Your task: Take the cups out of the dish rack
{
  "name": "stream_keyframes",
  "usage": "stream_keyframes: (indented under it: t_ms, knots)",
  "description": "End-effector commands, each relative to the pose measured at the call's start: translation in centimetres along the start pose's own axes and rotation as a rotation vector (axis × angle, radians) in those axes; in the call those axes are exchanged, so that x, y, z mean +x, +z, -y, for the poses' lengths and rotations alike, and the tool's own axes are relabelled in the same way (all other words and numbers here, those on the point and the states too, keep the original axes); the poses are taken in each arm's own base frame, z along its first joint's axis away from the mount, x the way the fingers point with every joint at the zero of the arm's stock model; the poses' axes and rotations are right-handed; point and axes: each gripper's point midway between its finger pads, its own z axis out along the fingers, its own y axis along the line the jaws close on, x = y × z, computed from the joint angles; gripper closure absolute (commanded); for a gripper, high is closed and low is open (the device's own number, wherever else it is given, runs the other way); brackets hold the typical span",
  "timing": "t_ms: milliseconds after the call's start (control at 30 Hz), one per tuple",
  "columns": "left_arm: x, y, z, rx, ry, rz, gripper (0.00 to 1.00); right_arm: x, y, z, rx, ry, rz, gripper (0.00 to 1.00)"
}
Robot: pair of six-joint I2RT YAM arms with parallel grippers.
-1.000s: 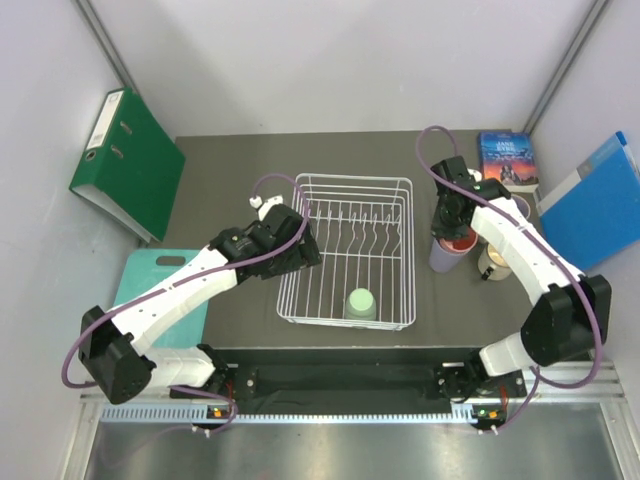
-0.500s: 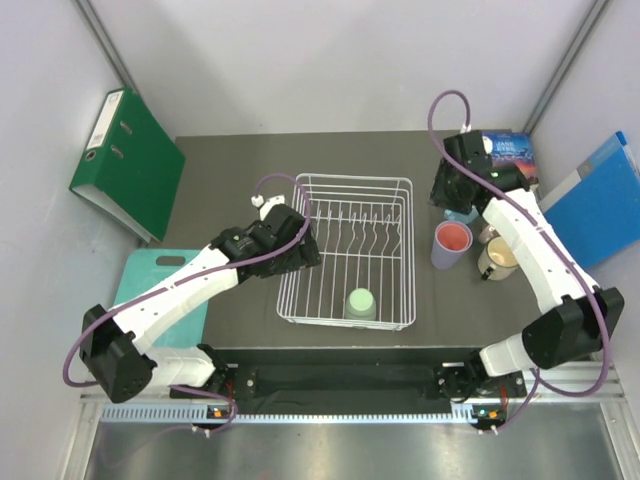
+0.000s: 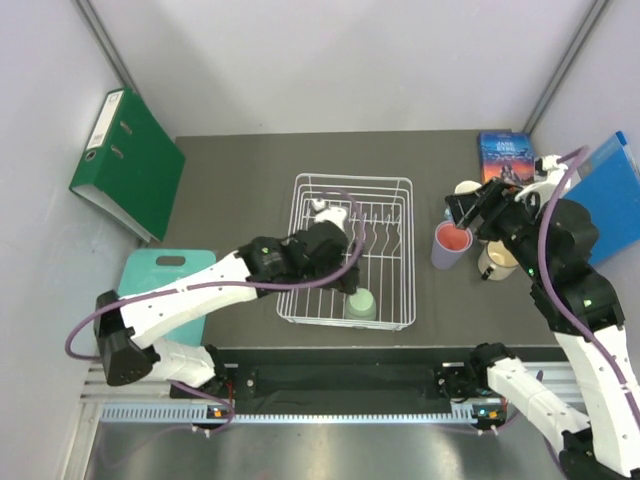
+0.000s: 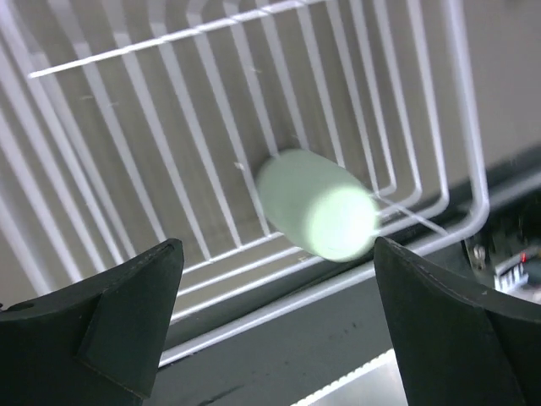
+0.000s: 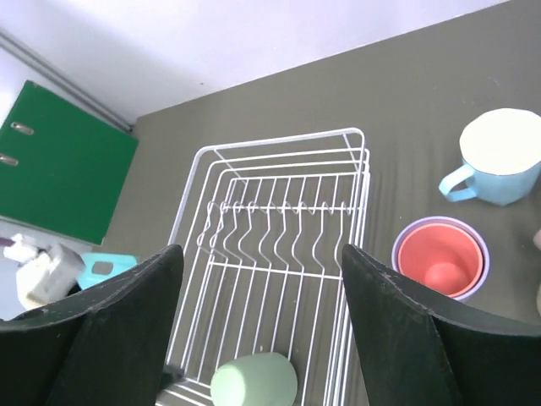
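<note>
My left pincer (image 4: 275,254) hangs wide open and empty above the green cup (image 4: 317,205) at six o'clock in the rack (image 3: 355,177), where a lopsided close could shove it into the wires.

From the left wrist the sage green cup (image 4: 317,207) by the near edge of the dish rack (image 4: 472,118) is a blurred smear — its handle and rim cannot be told. From the right wrist the picture's bottom edge cuts it off. Overhead, the left arm (image 3: 230,270) hides part of the rack's left side. The lavender cup (image 5: 401,241) shows its side and a rim around the pink inside (image 5: 435,254) — and the right arm (image 3: 565,260) covers part of the cream cup (image 3: 495,260) near the right edge of the table (image 3: 230,180).
</note>
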Motion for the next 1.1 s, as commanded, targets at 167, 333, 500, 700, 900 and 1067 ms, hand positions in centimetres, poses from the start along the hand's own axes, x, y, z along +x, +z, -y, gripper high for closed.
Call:
stream_keyframes:
  t_ms: [167, 333, 500, 700, 900, 1067]
  knots:
    - [1.7, 0.4, 4.3, -0.016, 0.149, 0.002, 0.01, 3.4, 0.4, -0.1, -0.062, 0.011, -0.08, 0.23]
    - [3.1, 2.1, 4.8, -0.029, 0.177, -0.034, 0.01, 3.8, 0.0, -0.1, -0.068, 0.011, -0.096, 0.23]
    - [4.2, 4.0, 5.6, -0.019, 0.191, -0.07, 0.01, 4.4, -0.4, 0.0, -0.072, 0.009, -0.112, 0.23]
    - [5.9, 6.8, 5.9, -0.027, 0.193, -0.11, 0.01, 5.0, -0.8, 0.2, -0.075, -0.006, -0.132, 0.23]
    - [7.2, 8.5, 5.9, -0.046, 0.188, -0.151, 0.05, 5.0, -1.3, 0.2, -0.08, -0.029, -0.135, 0.23]
    - [6.3, 8.2, 5.8, -0.062, 0.202, -0.119, 0.66, 4.7, -1.6, 0.2, -0.083, -0.047, -0.13, 0.23]
